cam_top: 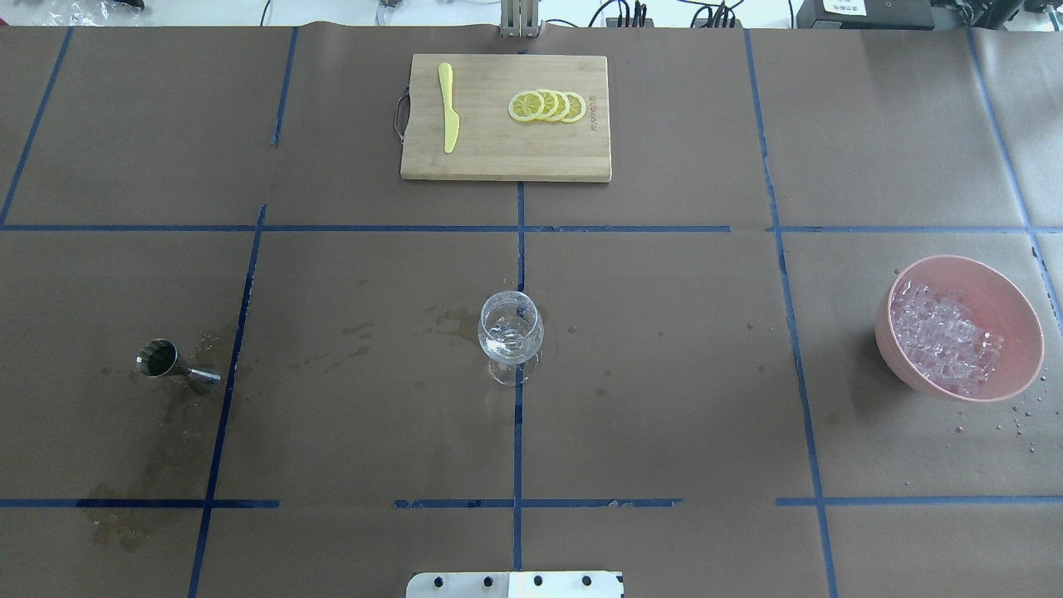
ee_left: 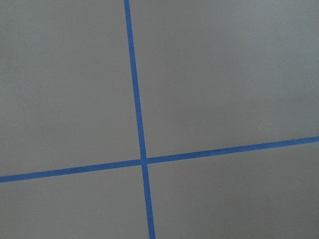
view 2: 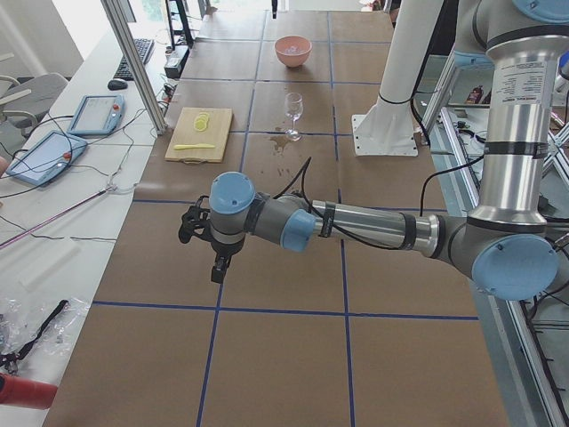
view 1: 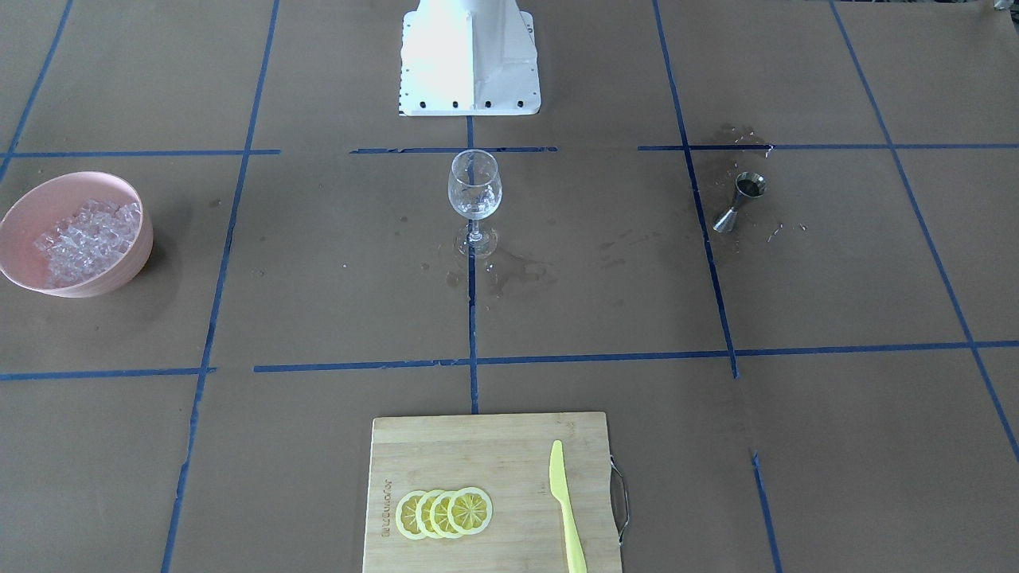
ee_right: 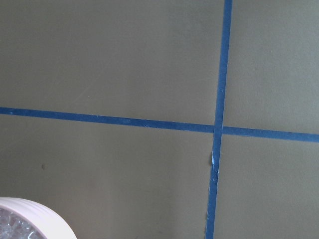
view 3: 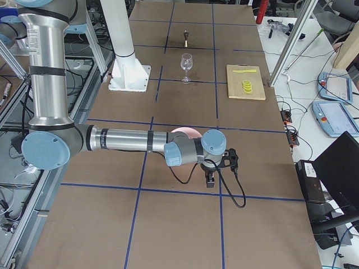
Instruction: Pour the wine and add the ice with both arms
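A clear wine glass [view 1: 474, 191] [cam_top: 510, 332] stands upright at the table's middle. A steel jigger [view 1: 740, 199] [cam_top: 170, 363] stands on the robot's left. A pink bowl [cam_top: 1017, 307] on the robot's right holds a heap of ice [view 1: 87, 239] [cam_top: 942, 336]. My left gripper [view 2: 218, 269] hangs over bare paper, far from the jigger. My right gripper [view 3: 211, 180] hangs just past the bowl, whose rim [ee_right: 35, 211] shows in the right wrist view. Both grippers show only in the side views, so I cannot tell whether they are open or shut.
A wooden cutting board [cam_top: 498, 158] at the far edge carries lemon slices [cam_top: 547, 106] and a yellow knife [cam_top: 448, 108]. The white pedestal [view 1: 470, 56] stands behind the glass. Wet stains [view 1: 509, 274] mark the paper by the glass and around the jigger.
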Motion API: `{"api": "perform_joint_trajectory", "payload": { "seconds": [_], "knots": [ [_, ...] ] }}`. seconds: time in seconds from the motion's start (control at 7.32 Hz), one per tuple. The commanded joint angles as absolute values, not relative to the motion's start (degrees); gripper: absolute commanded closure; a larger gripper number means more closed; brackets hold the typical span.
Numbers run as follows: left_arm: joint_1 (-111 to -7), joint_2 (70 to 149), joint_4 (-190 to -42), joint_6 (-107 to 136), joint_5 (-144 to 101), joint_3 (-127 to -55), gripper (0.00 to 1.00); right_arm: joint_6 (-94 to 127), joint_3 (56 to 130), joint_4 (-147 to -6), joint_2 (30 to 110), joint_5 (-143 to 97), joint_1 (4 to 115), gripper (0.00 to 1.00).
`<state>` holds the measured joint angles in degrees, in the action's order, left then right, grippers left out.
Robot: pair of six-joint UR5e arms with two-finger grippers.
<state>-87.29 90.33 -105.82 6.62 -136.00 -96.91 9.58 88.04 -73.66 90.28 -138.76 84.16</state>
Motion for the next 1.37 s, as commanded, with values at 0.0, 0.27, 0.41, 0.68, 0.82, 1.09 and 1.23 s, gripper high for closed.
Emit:
{"api": "perform_joint_trajectory", "payload": {
  "seconds": [0.0,0.27,0.41,0.68,0.82,1.09,1.23],
  "knots": [
    [-80.72,90.00,-115.28,7.12,-138.15,-97.12,0.00,19.36,88.41,-68.91,89.92,-138.35,84.03,0.00],
    [-71.15,89.91,-124.49,15.56,-137.64,-97.03,0.01,21.00,88.77,-67.77,89.91,-138.43,81.58,0.00],
    [-68.49,86.95,-135.68,24.08,-137.46,-97.03,0.01,20.92,88.68,-67.76,89.83,-138.43,81.48,0.00],
    [-62.00,78.61,-162.22,37.12,-126.92,-97.81,0.01,20.92,87.90,-65.24,89.82,-138.34,80.60,0.00],
    [-56.57,74.49,-167.99,38.66,-119.52,-98.26,0.01,20.92,87.72,-64.52,89.82,-138.34,80.33,0.00],
    [-50.12,69.54,-174.08,41.48,-110.60,-98.35,0.01,21.09,87.80,-64.51,89.91,-138.51,80.33,0.00],
    [-48.10,65.87,-179.77,41.40,-107.00,-98.35,0.01,21.18,88.24,-64.51,90.09,-138.78,80.33,0.00]
  ]
}}
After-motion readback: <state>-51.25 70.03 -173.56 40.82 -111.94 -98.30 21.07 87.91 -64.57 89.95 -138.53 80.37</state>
